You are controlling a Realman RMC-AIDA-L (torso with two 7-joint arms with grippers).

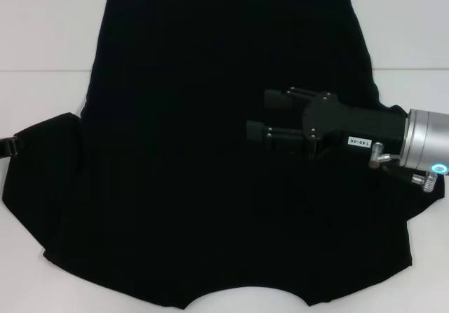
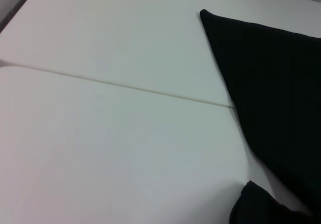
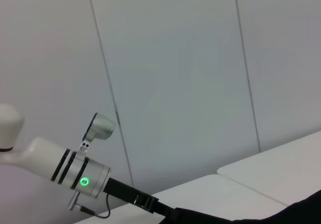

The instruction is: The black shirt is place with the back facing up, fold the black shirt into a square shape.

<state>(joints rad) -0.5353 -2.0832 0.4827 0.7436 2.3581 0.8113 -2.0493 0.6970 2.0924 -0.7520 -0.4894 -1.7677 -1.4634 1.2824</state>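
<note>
A white desk (image 1: 42, 25) with a thin seam across it fills the head view. The black shirt (image 1: 210, 187) lies spread flat on it, its long axis running from the near edge to the far edge: the curved neckline points toward the robot, the straight hem lies far. One sleeve spreads out to the left. The right gripper (image 1: 258, 115) hangs over the shirt's right half, pointing left, fingers wide apart, holding nothing.

The left wrist view shows the desk seam and the shirt's far left corner.

The right wrist view shows a pale panelled wall (image 3: 175, 73) and the left arm (image 3: 75, 176) reaching down at the shirt's edge; whether the left gripper is closed I cannot tell.
</note>
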